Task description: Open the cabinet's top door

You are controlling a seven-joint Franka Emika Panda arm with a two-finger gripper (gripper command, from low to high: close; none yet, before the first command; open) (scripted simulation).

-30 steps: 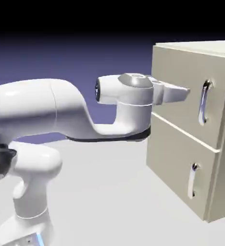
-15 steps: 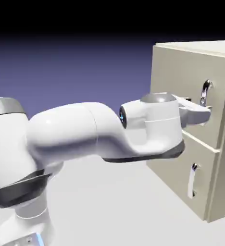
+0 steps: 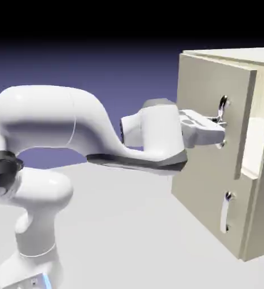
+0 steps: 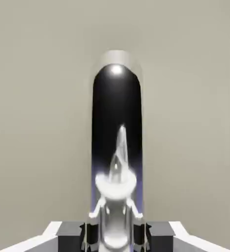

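The beige cabinet (image 3: 262, 192) stands at the exterior view's right. Its top door (image 3: 205, 90) is ajar, its handle-side edge swung out from the body so that a pale gap shows behind it. My gripper (image 3: 219, 125) reaches in from the left and is shut on the door's curved silver handle (image 3: 223, 105). In the hand view the shiny handle (image 4: 117, 123) runs up the middle against the door panel (image 4: 38, 98). It is pinched between my two grey fingertips (image 4: 90, 234) at the bottom edge.
Below the top door sits the shorter beige panel (image 3: 202, 197), closed, with a small straight handle (image 3: 225, 212). The white arm's elbow and forearm (image 3: 100, 141) stretch across the middle of the exterior view, above the grey table (image 3: 128, 237).
The open gripper reached the top door's handle and closed on it. The hand then drew back leftward, and the door swung out from closed to slightly ajar.
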